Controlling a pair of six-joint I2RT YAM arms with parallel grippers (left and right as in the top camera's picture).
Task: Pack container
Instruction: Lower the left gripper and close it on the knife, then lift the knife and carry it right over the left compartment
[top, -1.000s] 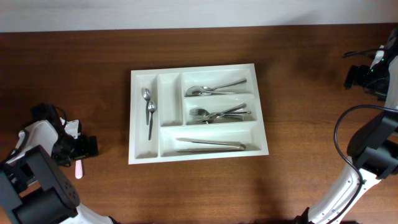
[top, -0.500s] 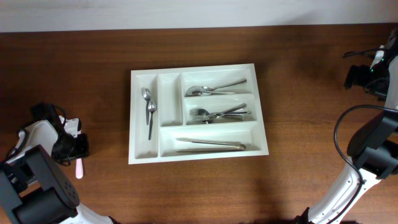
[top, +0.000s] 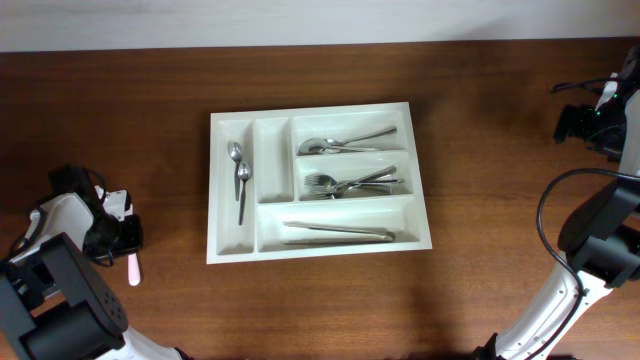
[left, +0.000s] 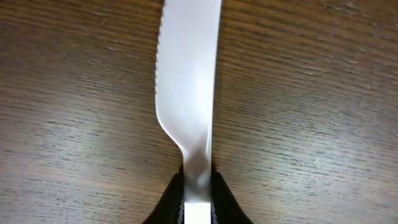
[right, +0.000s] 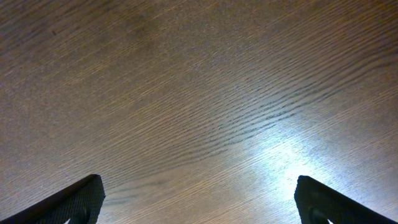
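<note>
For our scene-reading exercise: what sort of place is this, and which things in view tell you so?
Probably a robotics lab bench rather than a kitchen: a left arm and a right arm flank a wooden table, and a white cutlery tray holding forks and tongs sits at its middle.

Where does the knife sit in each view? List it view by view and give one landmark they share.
Overhead: knife at lower left, lying on the table, left of the cutlery tray.
Left wrist: knife runs up the centre, its neck pinched by the left end effector at the bottom edge.
Right wrist: not in it.
Shared landmark: the dark wood grain of the table.
</note>
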